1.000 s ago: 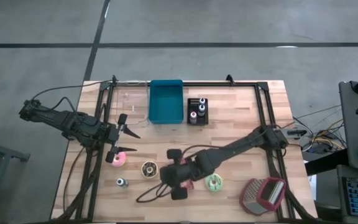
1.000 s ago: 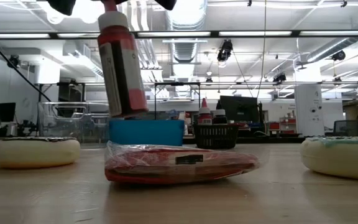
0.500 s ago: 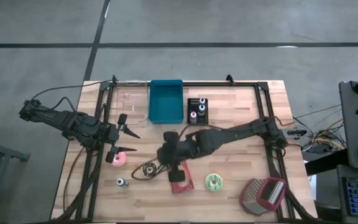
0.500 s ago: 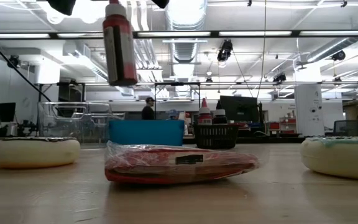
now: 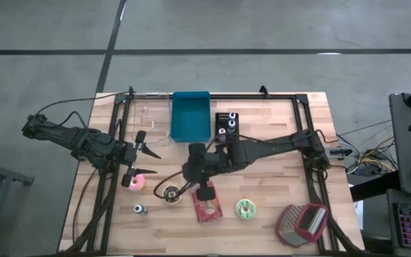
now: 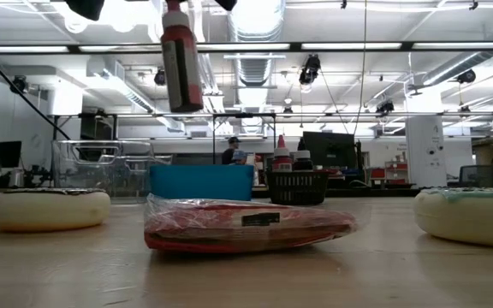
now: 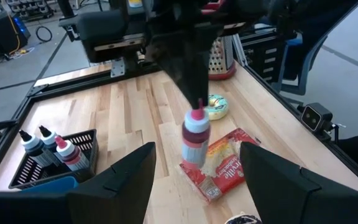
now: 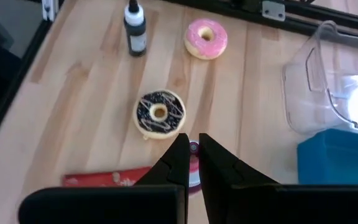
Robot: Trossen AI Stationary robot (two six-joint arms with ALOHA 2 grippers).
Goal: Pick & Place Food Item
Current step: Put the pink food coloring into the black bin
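A: What lies around the red bottle [image 6: 181, 56]?

B: Under it, near the tabletop's [image 5: 277, 143] front edge, a red snack packet [image 5: 207, 207] lies flat. A chocolate donut [image 5: 170, 193] sits beside the packet, a pink donut [image 5: 135, 183] towards the left edge, a green donut [image 5: 245, 208] on the packet's other side. A blue bin [image 5: 190, 116] and a black basket of small bottles [image 5: 226, 126] stand by the back edge.

A: Who has the bottle?

B: The right gripper [image 8: 191, 157], fingers clamped on its cap, holds it in the air mid-table.

A: How does it hang?

B: Long axis nearly upright, cap up, base down, clear of everything.

A: And the left gripper [image 5: 143, 154]?

B: Fingers apart, holding nothing, at the left edge.
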